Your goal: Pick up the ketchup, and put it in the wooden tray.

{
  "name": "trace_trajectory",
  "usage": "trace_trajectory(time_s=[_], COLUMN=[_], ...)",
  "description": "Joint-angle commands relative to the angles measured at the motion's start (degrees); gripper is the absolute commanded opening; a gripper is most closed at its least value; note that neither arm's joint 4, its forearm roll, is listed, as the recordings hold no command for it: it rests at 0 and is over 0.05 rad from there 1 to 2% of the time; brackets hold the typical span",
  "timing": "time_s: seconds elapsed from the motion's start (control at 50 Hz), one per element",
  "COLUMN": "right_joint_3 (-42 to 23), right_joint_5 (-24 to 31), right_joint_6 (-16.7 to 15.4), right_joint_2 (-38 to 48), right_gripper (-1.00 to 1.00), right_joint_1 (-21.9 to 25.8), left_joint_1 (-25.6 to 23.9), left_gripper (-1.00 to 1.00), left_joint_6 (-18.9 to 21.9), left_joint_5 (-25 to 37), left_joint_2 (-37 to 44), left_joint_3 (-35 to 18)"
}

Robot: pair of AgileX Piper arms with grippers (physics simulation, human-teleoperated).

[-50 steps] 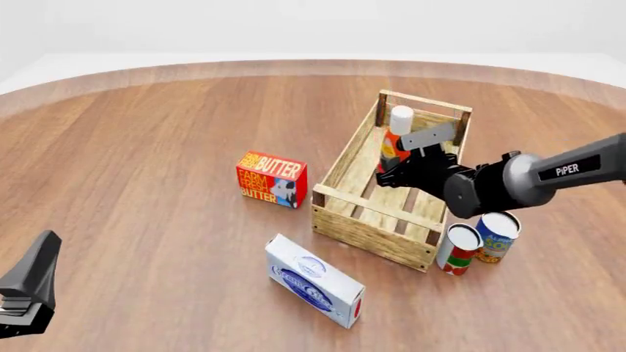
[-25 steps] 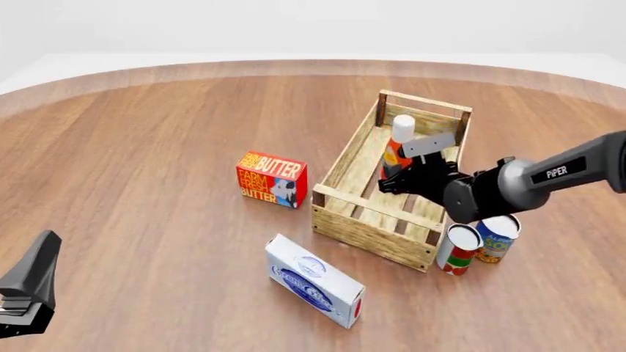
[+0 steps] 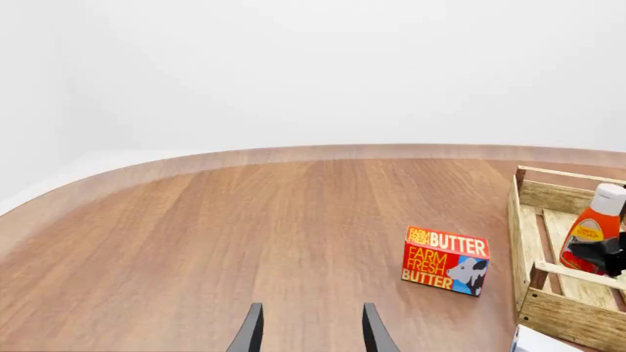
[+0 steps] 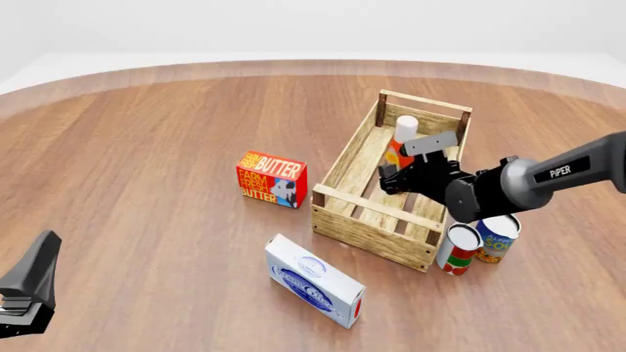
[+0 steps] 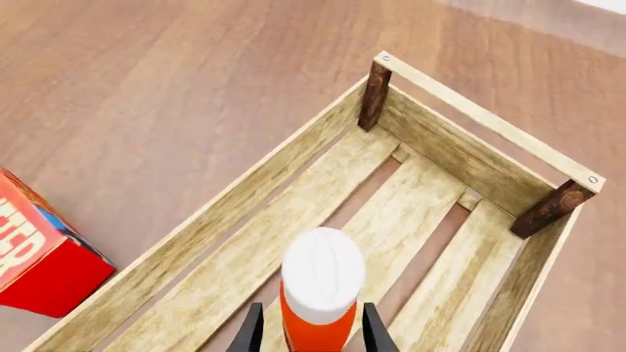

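Observation:
The ketchup (image 4: 397, 152), a red-orange bottle with a white cap, stands upright inside the wooden tray (image 4: 370, 229), near its middle. My right gripper (image 4: 403, 167) reaches into the tray and is open, its fingers on either side of the bottle with small gaps. In the right wrist view the white cap of the ketchup (image 5: 323, 275) sits between the fingers of the gripper (image 5: 311, 312), above the slats of the tray (image 5: 430, 198). My left gripper (image 4: 28, 293) is open and empty at the near left. The left wrist view shows the ketchup (image 3: 590, 233) in the tray (image 3: 553, 319).
A red butter box (image 4: 272, 178) stands left of the tray. A white and blue box (image 4: 315, 280) lies in front of it. Two cans (image 4: 458, 249) (image 4: 496, 237) stand at the tray's near right corner, under my right arm.
The right gripper has lowered the ketchup into the tray and a little toward its far end. The left arm has not moved.

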Motion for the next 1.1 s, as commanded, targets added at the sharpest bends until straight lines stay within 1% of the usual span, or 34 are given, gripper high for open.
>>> trace_trajectory(time_s=[0.02, 0.18, 0.32, 0.34, 0.46, 0.52, 0.62, 0.74, 0.78, 0.96, 1.1], right_joint_3=[0.78, 1.38, 0.6, -0.13, -1.45, -1.7, -1.12, 1.83, 3.44, 9.37, 13.65], right_joint_5=[0.45, 2.17, 4.76, 6.6, 9.12, 10.21, 10.98, 10.54, 9.97, 8.96, 8.4], right_joint_6=[-0.77, -1.77, -2.53, -2.88, -3.56, -4.16, -4.25, -4.26, -3.65, -4.67, -4.54], right_joint_2=[-2.33, -6.39, -8.87, -10.5, -12.29, -13.66, -15.6, -18.52, -20.0, -25.53, -30.3], right_gripper=[1.0, 1.0, 1.0, 1.0, 1.0, 1.0, 1.0, 1.0, 1.0, 1.0, 1.0], right_joint_1=[-0.39, -0.99, -1.14, -1.26, -1.15, -1.07, -0.61, 0.07, 0.71, 1.74, 2.02], left_joint_1=[0.0, 0.0, 0.0, 0.0, 0.0, 0.0, 0.0, 0.0, 0.01, 0.01, 0.01], left_gripper=[1.0, 1.0, 1.0, 1.0, 1.0, 1.0, 1.0, 1.0, 1.0, 1.0, 1.0], left_joint_6=[0.0, 0.0, 0.0, -0.01, 0.0, -0.02, -0.01, 0.0, 0.01, -0.01, -0.01], left_joint_5=[0.06, 0.09, 0.09, 0.09, 0.09, 0.09, 0.09, 0.09, 0.09, 0.09, 0.09], left_joint_2=[-0.06, -0.08, -0.07, -0.08, -0.09, -0.08, -0.09, -0.08, -0.07, -0.07, -0.07], left_joint_3=[-0.01, -0.01, -0.01, -0.01, -0.01, -0.01, -0.01, -0.01, -0.01, -0.01, -0.01])
